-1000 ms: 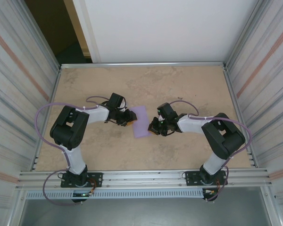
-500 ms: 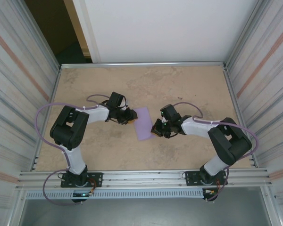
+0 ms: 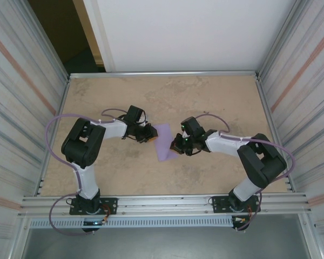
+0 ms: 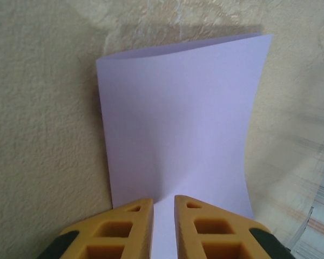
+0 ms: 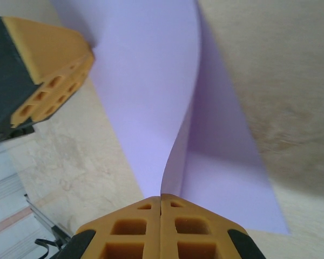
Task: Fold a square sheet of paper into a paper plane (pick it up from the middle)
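While you view it from above, the square sheet of paper (image 3: 164, 139) lies near the middle of the table (image 3: 216, 97), spanned between both grippers.
You find the sheet bowed: one part curls up off the surface, and another lies flat beneath it in shadow. The right gripper (image 5: 161, 198) has its jaws pressed together on one edge of the sheet, and the paper curves up out of the pinch. The left gripper (image 4: 163, 202) stands at the opposite edge. Its yellow fingers (image 4: 130, 226) are a narrow gap apart with the paper running between them, not pressed together.
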You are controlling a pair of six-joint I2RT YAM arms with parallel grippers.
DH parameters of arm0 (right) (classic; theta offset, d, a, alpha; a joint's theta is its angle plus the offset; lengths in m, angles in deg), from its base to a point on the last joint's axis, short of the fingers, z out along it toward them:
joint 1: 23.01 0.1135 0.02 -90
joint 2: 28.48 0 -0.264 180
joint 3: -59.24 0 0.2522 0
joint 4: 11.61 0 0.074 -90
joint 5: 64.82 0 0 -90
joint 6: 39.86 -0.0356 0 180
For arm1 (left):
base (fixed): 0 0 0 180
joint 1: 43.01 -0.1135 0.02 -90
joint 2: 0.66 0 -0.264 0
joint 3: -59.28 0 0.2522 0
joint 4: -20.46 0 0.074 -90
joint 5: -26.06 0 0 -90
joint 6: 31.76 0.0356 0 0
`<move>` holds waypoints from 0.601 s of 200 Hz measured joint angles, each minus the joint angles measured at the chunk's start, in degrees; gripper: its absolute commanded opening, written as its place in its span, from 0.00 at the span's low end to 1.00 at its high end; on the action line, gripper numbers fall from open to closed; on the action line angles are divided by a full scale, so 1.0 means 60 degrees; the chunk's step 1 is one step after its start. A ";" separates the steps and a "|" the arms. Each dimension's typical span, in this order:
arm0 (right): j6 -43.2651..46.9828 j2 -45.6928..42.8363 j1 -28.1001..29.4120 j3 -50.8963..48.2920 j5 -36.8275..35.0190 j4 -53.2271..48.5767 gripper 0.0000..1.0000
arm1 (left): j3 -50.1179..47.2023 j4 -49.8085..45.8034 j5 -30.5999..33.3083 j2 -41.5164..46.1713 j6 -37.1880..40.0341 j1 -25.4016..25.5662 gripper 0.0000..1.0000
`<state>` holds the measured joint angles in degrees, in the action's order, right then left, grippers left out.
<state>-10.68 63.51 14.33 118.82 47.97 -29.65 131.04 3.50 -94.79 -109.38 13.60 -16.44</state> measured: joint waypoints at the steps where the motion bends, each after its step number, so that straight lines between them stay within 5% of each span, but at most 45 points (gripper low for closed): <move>1: 0.0000 0.0026 0.0007 0.0033 0.0004 -0.0004 0.00 | 0.0000 0.0000 0.0004 0.0000 0.0000 0.0000 0.17; 120: 0.0000 0.1945 0.0331 0.1446 0.0149 0.0634 0.00 | 0.0004 -0.0066 0.0047 -0.0007 0.0149 0.0000 0.15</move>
<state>-10.68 75.18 16.32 127.50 48.87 -25.85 131.06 3.10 -94.50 -109.43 14.49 -16.44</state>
